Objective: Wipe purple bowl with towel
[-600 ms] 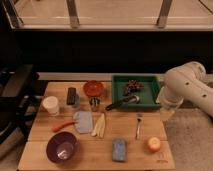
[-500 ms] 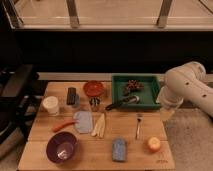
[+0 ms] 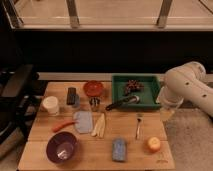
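The purple bowl sits at the front left of the wooden table, with something pale inside it. The grey-blue towel lies flat just behind it, a little to the right. My white arm hangs over the table's right side. The gripper is at the arm's lower end beside the table's right edge, far from the bowl and the towel and touching neither.
A green tray holding dark bits stands at the back right, with a black utensil across its front edge. Also on the table are a red bowl, white cup, metal cup, fork, blue sponge and orange fruit.
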Robot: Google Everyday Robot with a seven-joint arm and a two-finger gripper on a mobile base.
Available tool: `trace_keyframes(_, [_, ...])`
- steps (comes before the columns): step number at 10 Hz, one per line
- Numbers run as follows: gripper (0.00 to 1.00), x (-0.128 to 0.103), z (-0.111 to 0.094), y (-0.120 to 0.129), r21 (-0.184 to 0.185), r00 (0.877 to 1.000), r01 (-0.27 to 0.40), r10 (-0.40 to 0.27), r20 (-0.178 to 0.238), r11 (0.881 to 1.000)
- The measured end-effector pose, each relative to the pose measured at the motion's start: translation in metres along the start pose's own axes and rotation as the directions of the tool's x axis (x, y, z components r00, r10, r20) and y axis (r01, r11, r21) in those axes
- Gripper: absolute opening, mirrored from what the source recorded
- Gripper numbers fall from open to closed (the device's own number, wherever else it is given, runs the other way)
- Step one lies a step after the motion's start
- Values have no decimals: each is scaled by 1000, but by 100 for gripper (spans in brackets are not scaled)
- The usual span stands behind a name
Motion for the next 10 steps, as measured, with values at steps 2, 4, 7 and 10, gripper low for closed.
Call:
trace_keyframes(2, [65,0,0,0,0,1000,0,0,0,1000])
trace_keyframes(4, [65,0,0,0,0,1000,0,0,0,1000])
trace_keyframes(7, [65,0,0,0,0,1000,0,0,0,1000])
trace_keyframes(10, [65,0,0,0,0,1000,0,0,0,1000])
